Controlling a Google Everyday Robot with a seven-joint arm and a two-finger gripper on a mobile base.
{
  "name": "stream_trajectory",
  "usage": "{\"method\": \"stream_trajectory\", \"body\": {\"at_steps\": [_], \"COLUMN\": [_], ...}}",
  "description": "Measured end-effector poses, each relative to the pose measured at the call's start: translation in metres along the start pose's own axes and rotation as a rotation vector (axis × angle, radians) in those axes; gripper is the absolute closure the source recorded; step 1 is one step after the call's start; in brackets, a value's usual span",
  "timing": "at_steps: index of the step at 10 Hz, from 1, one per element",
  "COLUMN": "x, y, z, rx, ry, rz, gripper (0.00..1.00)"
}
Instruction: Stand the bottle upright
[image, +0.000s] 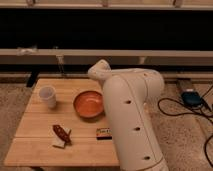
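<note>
Camera view: gripper hidden behind the white arm (131, 115); cannot tell its jaws' state.

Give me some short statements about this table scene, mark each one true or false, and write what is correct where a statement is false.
1. The white paper cup stands upright on the left part of the wooden table. True.
2. The orange bowl lies upside down. False: its opening faces up, near the middle of the table.
3. The dark box lies between the cup and the bowl. False: it lies nearer the front edge, right beside the robot's arm.
4. The arm hides the right part of the table. True.
5. The gripper is holding the cup. False: the gripper is not in view, and nothing touches the cup.
</note>
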Motion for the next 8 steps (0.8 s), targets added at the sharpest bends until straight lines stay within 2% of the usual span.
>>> {"method": "stream_trajectory", "body": {"at_steps": [4, 8], "x": [-0.004, -0.002], "y": [-0.005, -0.017], "z": [0.005, 0.008], "rx": [0.054, 0.083], "ry": [0.029, 0.051], "rz": [-0.04, -0.062], "gripper": [0.2, 0.2]}}
